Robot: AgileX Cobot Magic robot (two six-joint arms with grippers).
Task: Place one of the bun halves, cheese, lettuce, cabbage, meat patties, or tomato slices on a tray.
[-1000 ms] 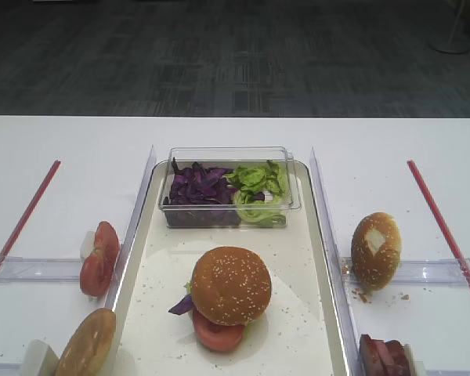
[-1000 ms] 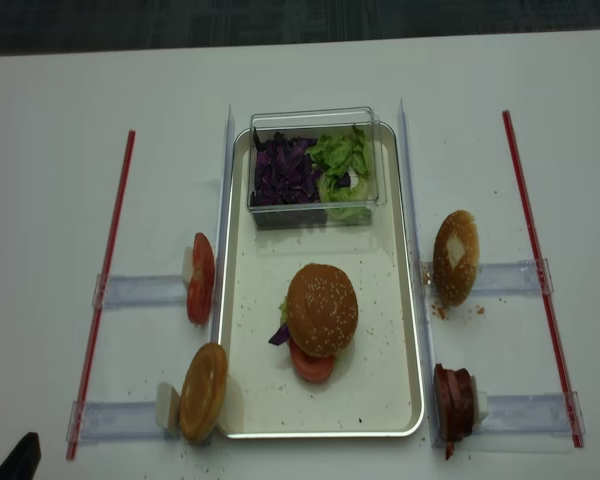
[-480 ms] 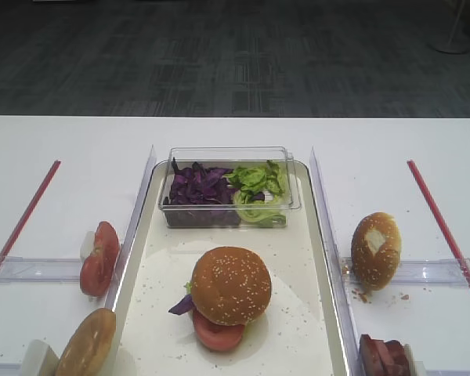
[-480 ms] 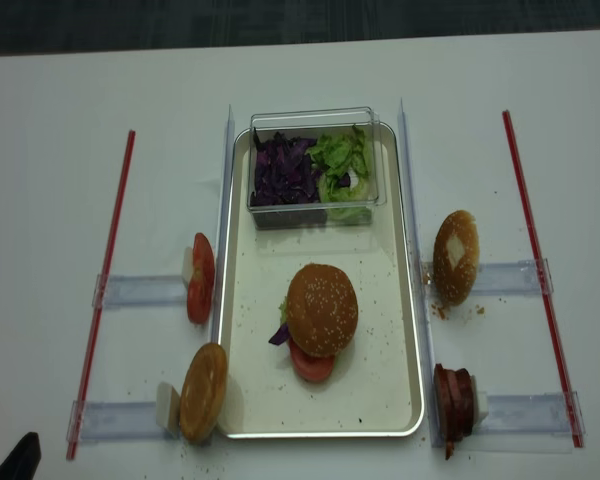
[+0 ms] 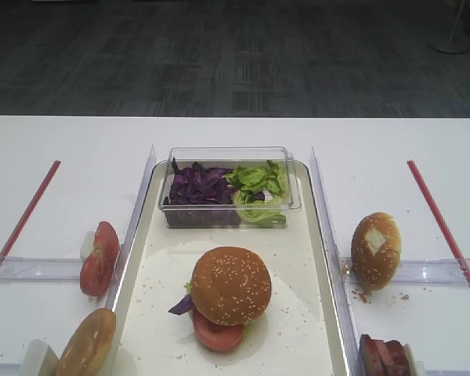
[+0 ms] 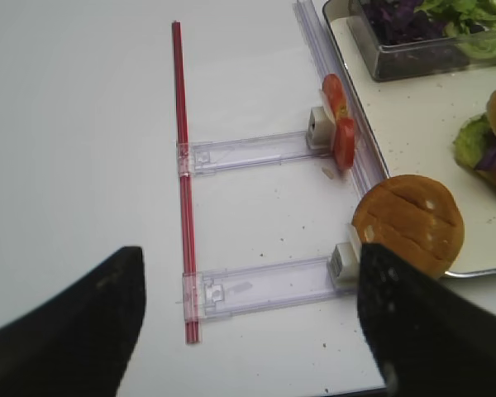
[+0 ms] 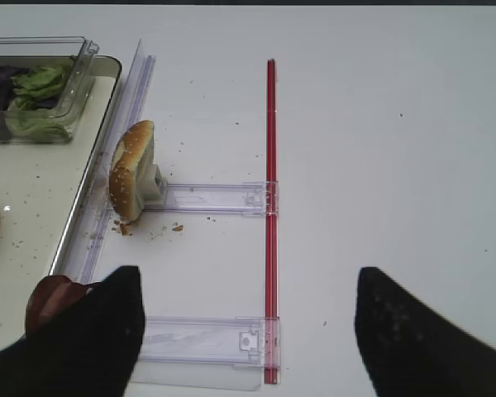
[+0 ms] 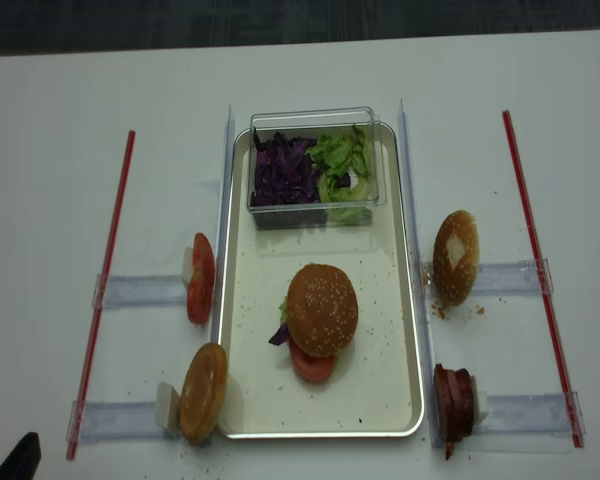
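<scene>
A sesame bun top (image 5: 230, 284) sits mid-tray (image 5: 296, 258), stacked over a tomato slice (image 5: 217, 333) with a purple cabbage shred (image 5: 181, 305) poking out. More cabbage (image 5: 197, 188) and lettuce (image 5: 258, 188) fill the clear box at the tray's far end. Other tomato slices (image 5: 99, 257) stand on the left rack, and meat patties (image 5: 382, 356) on the near right rack. Cheese is out of view. My right gripper (image 7: 248, 281) hangs open and empty over the right rack. My left gripper (image 6: 252, 256) is open and empty above the near left rack.
A sesame bun half with a white patch (image 5: 375, 251) leans on the far right rack. A smooth tan bun (image 5: 86, 343) leans on the near left rack. Red strips (image 8: 104, 280) (image 8: 538, 270) run along both sides. Crumbs dot the tray.
</scene>
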